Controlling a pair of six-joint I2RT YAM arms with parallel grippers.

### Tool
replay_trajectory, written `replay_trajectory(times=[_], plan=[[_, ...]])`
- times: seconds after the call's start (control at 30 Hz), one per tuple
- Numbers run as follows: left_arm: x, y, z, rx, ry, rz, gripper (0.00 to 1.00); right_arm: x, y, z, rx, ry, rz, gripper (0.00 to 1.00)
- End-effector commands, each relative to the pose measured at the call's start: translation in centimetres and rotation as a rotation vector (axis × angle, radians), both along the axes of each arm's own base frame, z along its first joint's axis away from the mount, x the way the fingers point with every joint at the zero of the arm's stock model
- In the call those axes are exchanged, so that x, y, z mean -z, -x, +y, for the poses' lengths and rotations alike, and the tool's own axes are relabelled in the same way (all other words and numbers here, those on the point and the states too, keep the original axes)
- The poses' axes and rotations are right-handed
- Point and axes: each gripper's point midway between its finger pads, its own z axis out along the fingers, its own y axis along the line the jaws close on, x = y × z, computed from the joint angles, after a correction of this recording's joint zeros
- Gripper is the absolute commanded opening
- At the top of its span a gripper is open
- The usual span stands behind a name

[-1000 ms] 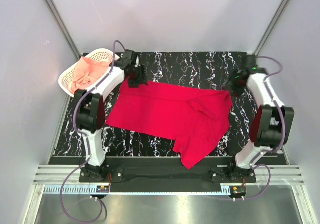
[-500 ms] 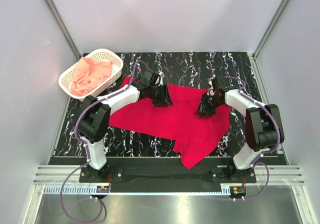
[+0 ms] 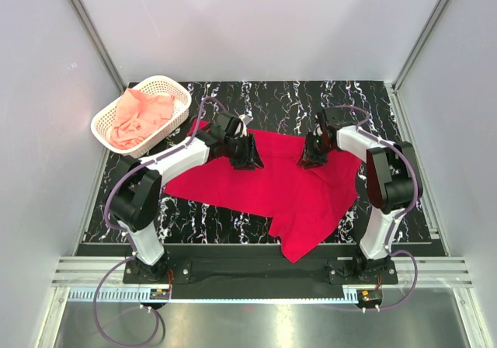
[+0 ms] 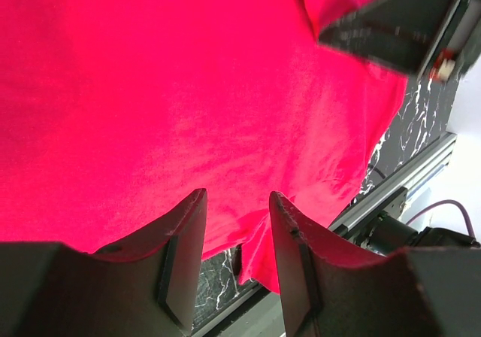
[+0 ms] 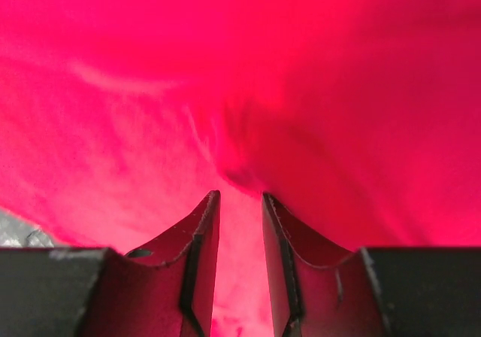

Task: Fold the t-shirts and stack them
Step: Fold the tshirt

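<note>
1. Two shirts: the red shirt (image 3: 264, 181) lies spread on the table (image 3: 287, 99), one end reaching over the near edge; the pink shirt (image 3: 140, 119) sits crumpled in the basket (image 3: 175, 84), far left.
2. Right gripper (image 5: 240, 196) reaches for a puckered fold near the red shirt's far edge.
3. Left gripper (image 4: 237, 198), fingers half-closed above the red shirt's middle, seems to grip nothing.

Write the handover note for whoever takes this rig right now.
Left gripper: jaws partly closed above the red t-shirt's middle; gripping nothing.
Right gripper: not yet closed on a pucker of the same shirt, near its far edge.
Red t-shirt lies spread on the table, unfolded. Pink t-shirt lies crumpled in the white basket.
Done: nothing folded or stacked.
Left: fold the red, fetch and fold the pink, stack both.
</note>
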Motion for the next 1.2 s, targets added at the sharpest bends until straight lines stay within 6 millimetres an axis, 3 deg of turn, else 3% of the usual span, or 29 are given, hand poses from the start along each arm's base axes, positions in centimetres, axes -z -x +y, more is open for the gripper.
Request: replay_trajectory(times=[0.0,0.1,0.53,0.63,0.77,0.8,0.97,1.17], plan=[[-1.6,-0.4,0.3,0.008,0.008,-0.065,0.44,-1.0,-2.9,-1.0,-0.028,0.104,-0.091,0.35],[-1.4,-0.4,0.4,0.012,0.002,-0.069,0.44,-0.9,-3.4,-1.4,-0.035,0.143,-0.089,0.34],[-1.1,-1.0,0.3,0.015,0.005,-0.061,0.44,0.9,-2.0,-1.0,-0.078,0.215,-0.043,0.39],[-1.2,-0.9,0.4,0.016,0.004,-0.062,0.44,0.0,-2.2,-0.8,-0.077,0.212,-0.045,0.28],[-1.2,-1.0,0.6,0.011,0.0,-0.064,0.44,-3.0,-2.5,0.2,-0.075,0.156,-0.057,0.02],[-1.1,-1.0,0.7,0.01,0.0,-0.064,0.44,-3.4,-1.6,0.2,-0.083,0.154,-0.015,0.0],[-1.0,-1.1,0.8,0.005,0.007,-0.059,0.44,-5.5,-0.1,2.5,-0.103,0.022,0.09,0.0],[-0.8,-1.1,0.4,0.013,0.023,-0.044,0.44,-5.3,1.7,3.9,-0.139,-0.066,0.217,0.01]])
